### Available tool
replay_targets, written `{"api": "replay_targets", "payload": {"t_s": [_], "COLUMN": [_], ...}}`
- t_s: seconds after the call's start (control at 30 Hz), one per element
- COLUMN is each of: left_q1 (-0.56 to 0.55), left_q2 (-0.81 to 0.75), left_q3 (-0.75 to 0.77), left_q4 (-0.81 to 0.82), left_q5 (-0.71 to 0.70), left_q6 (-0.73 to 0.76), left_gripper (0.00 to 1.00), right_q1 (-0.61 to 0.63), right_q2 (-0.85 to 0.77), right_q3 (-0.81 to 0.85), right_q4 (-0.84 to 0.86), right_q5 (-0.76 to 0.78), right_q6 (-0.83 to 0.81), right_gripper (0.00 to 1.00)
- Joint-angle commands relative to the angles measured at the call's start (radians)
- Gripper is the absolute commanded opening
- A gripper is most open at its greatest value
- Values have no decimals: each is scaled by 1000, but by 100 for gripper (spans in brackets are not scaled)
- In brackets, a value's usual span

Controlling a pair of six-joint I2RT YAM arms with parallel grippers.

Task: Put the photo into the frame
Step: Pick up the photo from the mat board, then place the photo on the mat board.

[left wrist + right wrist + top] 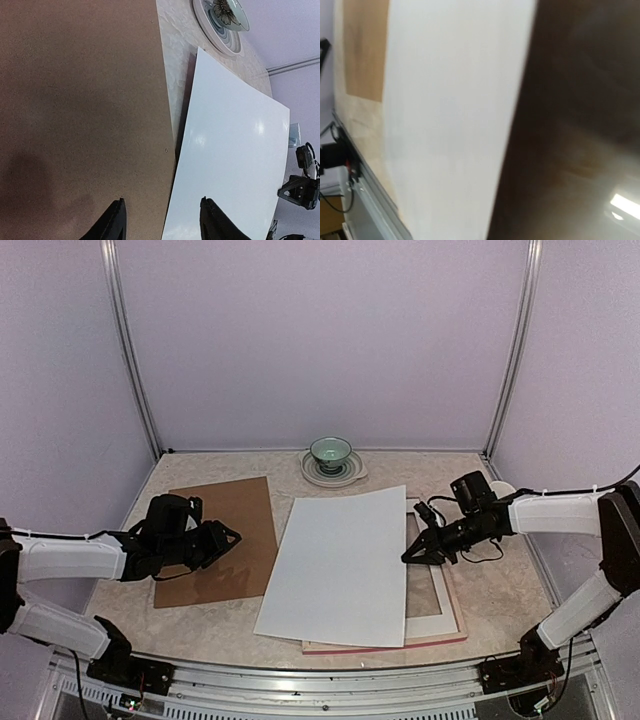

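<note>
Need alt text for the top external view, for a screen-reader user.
The photo, white back up, lies askew over the pink-edged frame in the middle, hiding most of it. The right gripper sits at the photo's right edge; the left gripper hovers over a brown backing board on the left. A green bowl on a plate stands at the back.

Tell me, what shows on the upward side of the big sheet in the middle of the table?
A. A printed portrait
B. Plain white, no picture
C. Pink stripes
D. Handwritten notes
B: the photo has a blank white side facing up; both the top view and the left wrist view show nothing printed on it.
</note>
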Motion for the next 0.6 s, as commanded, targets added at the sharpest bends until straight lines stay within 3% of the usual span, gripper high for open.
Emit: {"api": "replay_targets", "payload": {"t_s": [0.0, 0.3, 0.57], "left_q1": [8, 1, -35], "left_q2": [-9, -14, -7], "left_q3": [27, 19, 10], "left_q4": [0, 3, 5], "left_q5": [25, 30, 30], "left_q6": [10, 6, -9], "left_gripper": [50, 50, 50], "right_q1": [-52, -124, -140], "right_q2": [41, 131, 170], "right_q3": [43, 170, 237], "right_q4": [-152, -320, -371], "right_q5": [-6, 76, 137], "right_q6": [-186, -380, -419], "right_gripper": [0, 0, 0]}}
